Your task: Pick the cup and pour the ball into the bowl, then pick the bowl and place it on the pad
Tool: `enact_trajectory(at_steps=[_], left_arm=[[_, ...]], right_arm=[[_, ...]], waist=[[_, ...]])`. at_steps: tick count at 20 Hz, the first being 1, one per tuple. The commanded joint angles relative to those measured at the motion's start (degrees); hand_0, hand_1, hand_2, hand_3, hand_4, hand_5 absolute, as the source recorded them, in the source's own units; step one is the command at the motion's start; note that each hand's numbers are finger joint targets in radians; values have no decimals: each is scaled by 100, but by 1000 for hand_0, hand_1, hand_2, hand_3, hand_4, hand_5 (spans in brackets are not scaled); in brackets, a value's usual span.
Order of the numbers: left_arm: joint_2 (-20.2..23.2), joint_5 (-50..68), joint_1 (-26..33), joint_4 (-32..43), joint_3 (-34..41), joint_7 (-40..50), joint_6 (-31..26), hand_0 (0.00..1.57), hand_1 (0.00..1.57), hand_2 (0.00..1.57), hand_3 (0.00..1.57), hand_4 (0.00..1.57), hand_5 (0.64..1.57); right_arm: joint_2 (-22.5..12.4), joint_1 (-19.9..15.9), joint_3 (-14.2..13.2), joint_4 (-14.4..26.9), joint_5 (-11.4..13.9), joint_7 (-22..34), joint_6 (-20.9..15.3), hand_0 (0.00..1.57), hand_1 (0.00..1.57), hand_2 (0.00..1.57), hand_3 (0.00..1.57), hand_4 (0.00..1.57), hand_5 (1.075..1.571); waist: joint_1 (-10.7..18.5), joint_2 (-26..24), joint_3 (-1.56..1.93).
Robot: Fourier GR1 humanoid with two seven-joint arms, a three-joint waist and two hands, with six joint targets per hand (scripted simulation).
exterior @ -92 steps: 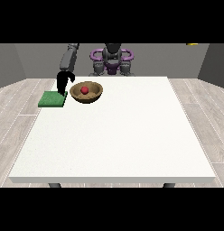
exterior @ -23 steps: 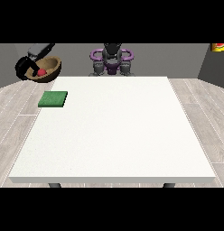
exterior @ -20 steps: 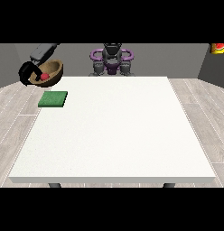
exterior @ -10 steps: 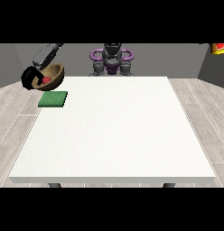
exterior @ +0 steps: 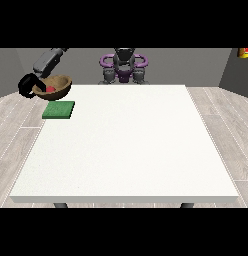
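A brown wooden bowl [exterior: 55, 88] hangs in the air just above and behind the green pad [exterior: 59, 110], tilted a little. A red ball [exterior: 50, 88] lies inside it. The black hand at the view's left [exterior: 30, 86] is curled round the bowl's left rim and carries it. The green pad lies flat on the white table [exterior: 127, 140] at its far left corner. The cup shows in part at the upper right border. The other hand is out of sight.
The robot's purple and grey torso [exterior: 124, 67] stands behind the table's far edge. The red and yellow cup [exterior: 245, 52] sits at the upper right border. Wooden floor surrounds the table.
The hand with the bowl has moved slightly down, closer to the pad. The ball stays in the bowl.
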Motion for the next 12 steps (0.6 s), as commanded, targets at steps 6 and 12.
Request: enact_trajectory(at_steps=[6, 12], left_arm=[[43, 53, 46, 200, 33, -504, -162, 0, 0, 0, 0, 1191, 1565], [193, 99, -119, 39, -27, -310, -65, 0, 0, 0, 0, 1194, 1569]], right_arm=[[117, -534, -130, 185, -147, -138, -275, 1434, 1434, 1376, 670, 0, 1534], [-221, -706, 247, 381, 229, -19, 23, 194, 194, 412, 787, 0, 1454]], waist=[[186, 357, 0], [244, 440, 1]])
